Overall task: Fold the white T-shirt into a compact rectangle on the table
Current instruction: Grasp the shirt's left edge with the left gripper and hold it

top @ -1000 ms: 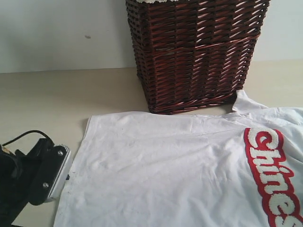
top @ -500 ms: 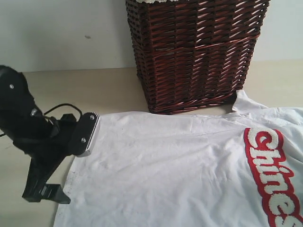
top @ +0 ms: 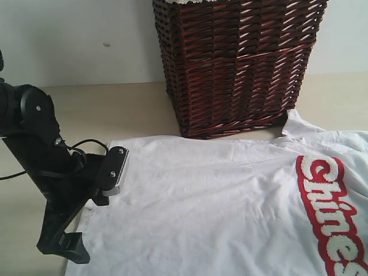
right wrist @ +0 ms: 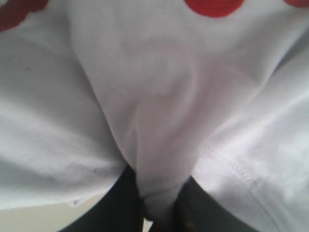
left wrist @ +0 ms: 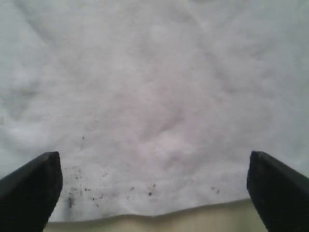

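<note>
1. On the table (top: 86, 109), you have the white T-shirt (top: 218, 207) spread flat, running off the right and lower edges of the exterior view.
2. Its red-outlined lettering (top: 330, 213) runs down the right side of that view. One corner of cloth lies right at the foot of the dark wicker basket (top: 236, 63), which stands behind the shirt.
3. Your left gripper (left wrist: 154, 191) hangs over the shirt's left edge with its jaws wide apart and nothing clamped between them. Its wrist view shows the hem, a thin strip of table beyond it, and small dark specks (left wrist: 77, 191) on the cloth near that hem. You cannot tell whether the fingertips (left wrist: 29, 188) touch the fabric.
4. Your right gripper (right wrist: 161, 215) is outside the exterior view. Its wrist view shows the dark fingers (right wrist: 118, 208) closed on a raised ridge of white cloth, with the shirt bunched on both sides and red patches of lettering beyond.
</note>
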